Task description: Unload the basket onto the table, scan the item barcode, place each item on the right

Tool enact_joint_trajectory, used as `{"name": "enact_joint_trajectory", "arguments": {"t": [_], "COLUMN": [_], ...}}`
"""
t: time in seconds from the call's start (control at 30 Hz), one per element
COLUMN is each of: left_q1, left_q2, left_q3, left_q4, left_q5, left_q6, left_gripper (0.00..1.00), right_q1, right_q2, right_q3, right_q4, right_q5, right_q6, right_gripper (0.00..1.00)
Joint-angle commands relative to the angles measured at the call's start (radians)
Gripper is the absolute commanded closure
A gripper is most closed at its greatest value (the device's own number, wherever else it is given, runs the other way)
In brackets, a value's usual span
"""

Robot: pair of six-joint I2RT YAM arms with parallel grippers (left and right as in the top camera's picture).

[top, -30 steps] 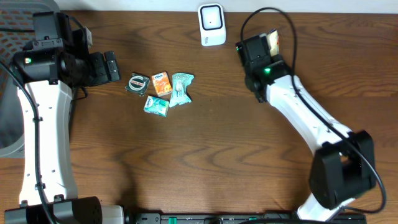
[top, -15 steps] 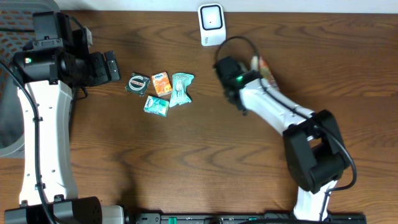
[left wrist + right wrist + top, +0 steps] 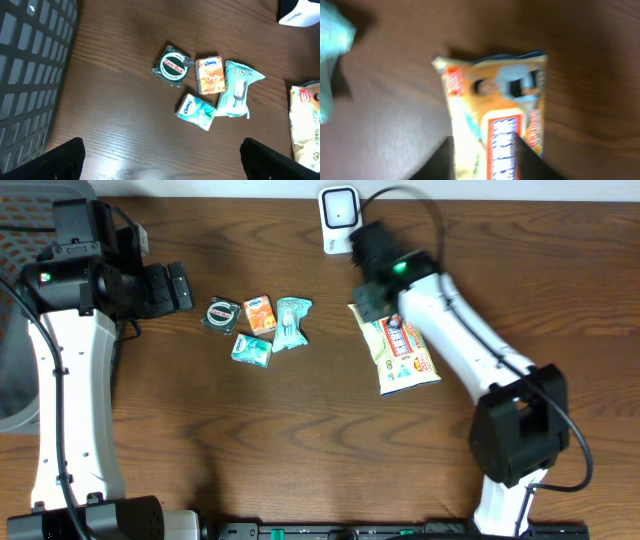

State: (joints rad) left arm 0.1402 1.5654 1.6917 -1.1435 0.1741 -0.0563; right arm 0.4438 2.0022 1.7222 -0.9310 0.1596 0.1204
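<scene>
Since the snack bag point(image 3: 400, 350) lies flat on the bench point(image 3: 300, 440) below the top-centre scanner point(image 3: 340, 218), likely awaiting a barcode-showing grip, the right hand point(image 3: 365, 302) hovers slightly apart over it, and the left hand point(image 3: 180, 285) sits wide apart.

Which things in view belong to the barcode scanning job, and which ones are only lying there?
For the job:
- snack bag
- white scanner

Only lying about:
- Zam-Buk tin
- orange Kleenex pack
- small teal Kleenex pack
- teal wipes pouch
- grey mesh basket

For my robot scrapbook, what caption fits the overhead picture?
Snack bag lies on the table below the white scanner.
</scene>
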Motion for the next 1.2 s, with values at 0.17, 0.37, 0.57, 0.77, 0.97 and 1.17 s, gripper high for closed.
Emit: {"name": "enact_joint_trajectory", "arguments": {"t": [0.17,0.37,0.57,0.77,0.97,1.17], "left_q1": [0.001,0.001,0.0,0.0,0.0,0.001], "left_q2": [0.003,0.003,0.003,0.003,0.003,0.003], "left_q3": [-0.003,-0.003,-0.003,-0.003,-0.003,-0.003], "left_q4": [0.0,0.0,0.0,0.0,0.0,0.0], "left_q5": [-0.002,-0.002,-0.002,-0.002,-0.002,-0.002], "left_q6": [-0.009,-0.009,-0.009,-0.009,-0.009,-0.009], "left_gripper": [0.02,0.02,0.02,0.02,0.02,0.02], "right_q1": [-0.121,-0.081,-0.058,-0.081,-0.094,-0.106], "right_q2": [-0.003,-0.003,-0.007,-0.015,-0.013,-0.012], "right_q3": [-0.143,-0.403,-0.377,-0.137,-0.129,-0.284], "right_q4": [0.042,0.265,0.307,0.048,-0.092,0.027], "right_q5": [-0.259,-0.335,-0.357,-0.215,0.137,0.043], "right_q6": [0.021,0.082,0.156,0.151,0.143,0.095], "right_gripper": [0.99,0.99,0.99,0.96,0.94,0.89]}}
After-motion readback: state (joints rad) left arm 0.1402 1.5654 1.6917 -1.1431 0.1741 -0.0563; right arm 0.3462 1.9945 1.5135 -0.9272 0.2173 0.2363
